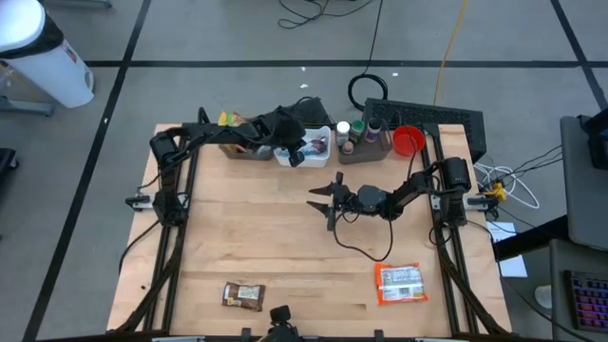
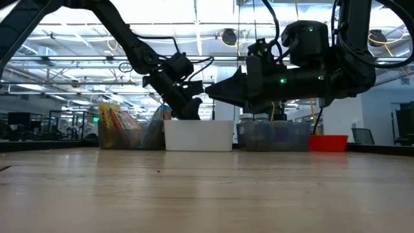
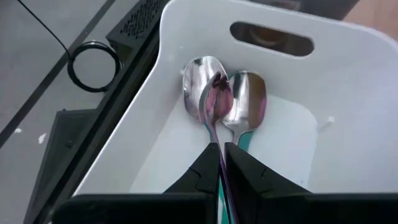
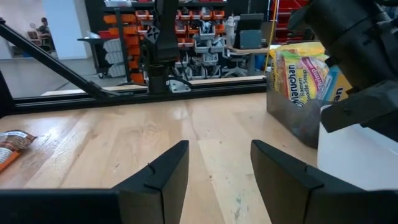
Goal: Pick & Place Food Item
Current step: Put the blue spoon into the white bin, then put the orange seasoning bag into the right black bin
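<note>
Here, the left claw (image 3: 222, 163) hangs over the white bin (image 1: 314, 144) at the table's (image 1: 266, 228) far edge, pinched shut on a spoon (image 3: 214, 102) handle. The right claw (image 1: 321, 202) hovers mid-table, fingers parted, holding nothing. An orange food packet (image 1: 400, 282) lies near the front right corner.

A pale wood-grain table (image 1: 285, 247) is seen. At twelve o'clock a white bin (image 1: 312, 144) and a red cup (image 1: 408, 141) are placed. At five o'clock an orange-and-white packet (image 1: 399, 283) is found; at seven o'clock, a brown wrapper (image 1: 242, 296). Silver spoons (image 3: 224, 99) are shown in the bin.
</note>
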